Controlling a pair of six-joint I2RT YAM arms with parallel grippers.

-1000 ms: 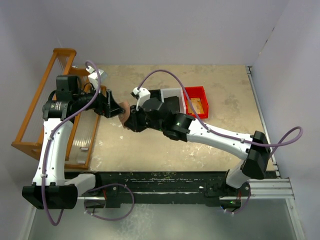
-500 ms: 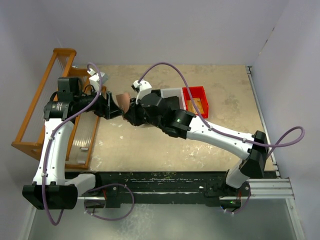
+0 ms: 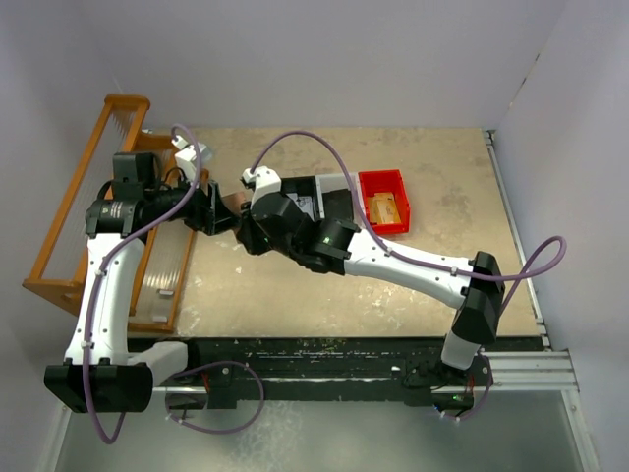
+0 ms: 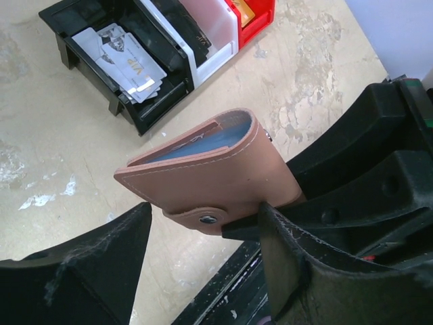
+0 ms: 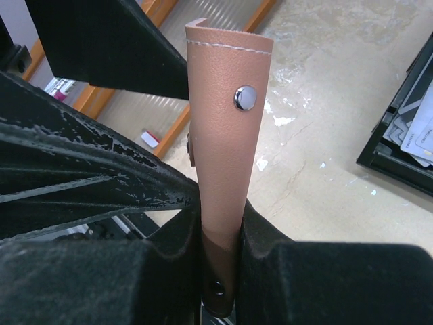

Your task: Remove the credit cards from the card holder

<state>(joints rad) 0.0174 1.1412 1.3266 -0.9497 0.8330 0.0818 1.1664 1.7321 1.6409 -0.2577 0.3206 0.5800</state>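
**Card holder clamped in right end effector, left end effector open beside it**

- Right end effector [image 5: 220, 233]: jaws narrow, closed on the fold end of the card holder [image 4: 213, 172]. The right wrist view shows the leather pinched flat between both pads, standing upright out of the grip.
- Card holder: salmon-pink, folded over, held off the desk [image 4: 54, 135] left of the bins, between the two arms. The light blue lining shows in the open side. A thin darker edge sits just inside the upper lip; I cannot tell whether it is a card. The metal snap stud [image 4: 208, 219] is on the tab at the lower edge.
- Left end effector [image 4: 203, 223]: jaws apart, both fingers [image 4: 88, 271] on the tab side of the card holder's free end. The finger on the view's right lies at the tab beside the stud; the other stands a little off the lower corner.
- Black bin [image 4: 145, 115]: on the desk beyond the card holder, with several pale cards [image 4: 125, 57] inside, one printed "VIP".
- White bin [image 4: 216, 34] is just beside the black one, and the red bin [image 4: 260, 17] is next along, with a tan-orange flat item inside.
- Wooden rack [image 3: 69, 226]: at the left edge of the desk, behind the left arm.
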